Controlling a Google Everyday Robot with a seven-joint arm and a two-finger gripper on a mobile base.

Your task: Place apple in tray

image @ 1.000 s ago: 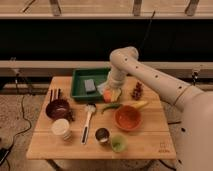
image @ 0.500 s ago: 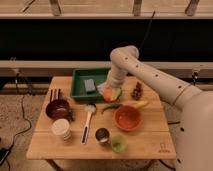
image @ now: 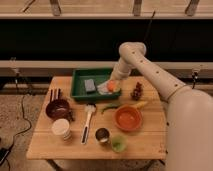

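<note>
Since 1 second ago the arm has moved the gripper a short way at the right end of the tray, and the apple has come with it. At the far left of the wooden table, 3 dark chopsticks lie near the back edge, just above a dark red bowl. In front of that bowl stands a pale paper cup. Behind and to the right sits the tray, green and rectangular, with a grey sponge lying inside it towards the middle. A white-handled utensil lies on the table in front of the tray, its head nearest the tray, and a small dark metal cup stands just right of its handle, with a small green cup beside that. The gripper is at the tray's right end, over its inside, and the orange-red apple sits at its tip; the fingers are closed. A green chilli lies just in front of the tray's right corner. Right of it is the round orange bowl, with a yellow object, possibly a banana, touching its far rim. The dark red grape bunch lies further back, near the arm.
</note>
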